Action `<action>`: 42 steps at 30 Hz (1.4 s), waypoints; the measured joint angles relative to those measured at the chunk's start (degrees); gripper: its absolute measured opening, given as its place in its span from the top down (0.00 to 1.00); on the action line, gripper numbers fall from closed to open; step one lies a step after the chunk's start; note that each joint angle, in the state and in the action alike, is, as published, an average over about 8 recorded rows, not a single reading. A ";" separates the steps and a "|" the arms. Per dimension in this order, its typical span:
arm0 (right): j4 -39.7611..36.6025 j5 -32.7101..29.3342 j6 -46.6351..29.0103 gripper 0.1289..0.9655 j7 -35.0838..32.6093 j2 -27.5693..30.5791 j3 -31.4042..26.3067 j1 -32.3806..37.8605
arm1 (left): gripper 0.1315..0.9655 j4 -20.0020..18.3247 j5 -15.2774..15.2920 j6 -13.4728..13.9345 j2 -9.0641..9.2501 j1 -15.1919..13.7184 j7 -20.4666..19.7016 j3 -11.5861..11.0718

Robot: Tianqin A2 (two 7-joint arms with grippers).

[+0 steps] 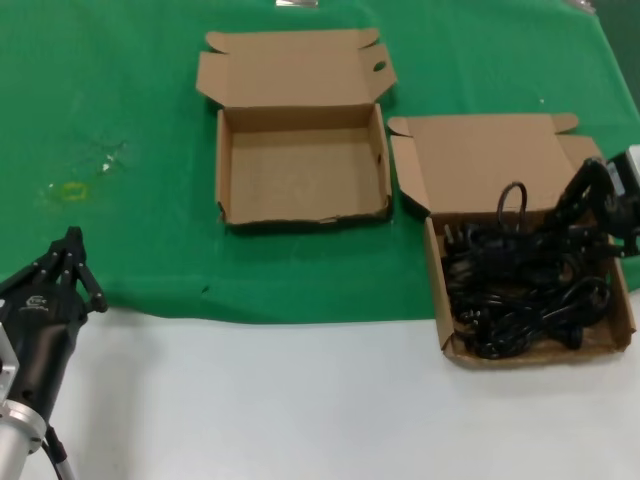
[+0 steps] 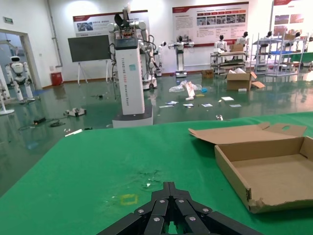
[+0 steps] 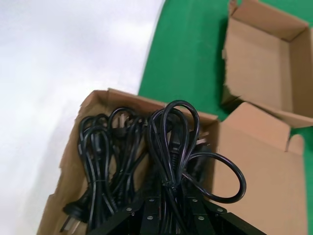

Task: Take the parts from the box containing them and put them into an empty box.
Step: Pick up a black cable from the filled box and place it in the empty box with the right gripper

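The box containing the parts (image 1: pixel 437 290) lies at the right on the green cloth, its lid (image 1: pixel 490 160) folded back, full of tangled black power cords (image 1: pixel 520 290). My right gripper (image 1: pixel 562 226) reaches into it from the right and is shut on one looped cord (image 3: pixel 173 132), whose loops rise from between the fingers of the right gripper (image 3: pixel 171 197). A plug (image 3: pixel 71 213) shows at the box's near corner. The empty box (image 1: pixel 300 165) stands open to the left, also visible as the empty box (image 3: pixel 264 54). My left gripper (image 1: pixel 72 237) is parked low at the left, shut.
The green cloth (image 1: pixel 120 90) ends at a white table strip (image 1: pixel 280 400) along the front. A small yellow mark (image 2: pixel 128 199) lies just ahead of the left gripper (image 2: pixel 169 185), with the empty box (image 2: pixel 274 171) off to its side.
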 joint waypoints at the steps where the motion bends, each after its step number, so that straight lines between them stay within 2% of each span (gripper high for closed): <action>1: 0.16 0.04 -0.10 0.90 0.27 -0.03 0.08 0.20 | 0.99 0.00 0.00 0.00 0.00 0.00 0.00 0.00; 14: -1.93 -0.01 2.71 0.90 1.44 -3.91 0.63 3.17 | 0.99 0.00 0.00 0.00 0.00 0.00 0.00 0.00; 27: -7.55 1.57 9.71 0.90 -0.95 -11.96 1.47 4.62 | 0.99 0.00 0.00 0.00 0.00 0.00 0.00 0.00; 34: -13.22 2.81 14.35 0.90 -4.51 -17.66 1.98 5.56 | 0.99 0.00 0.00 0.00 0.00 0.00 0.00 0.00; 42: -24.12 4.13 19.50 0.90 -10.90 -24.87 2.70 7.96 | 0.99 0.00 0.00 0.00 0.00 0.00 0.00 0.00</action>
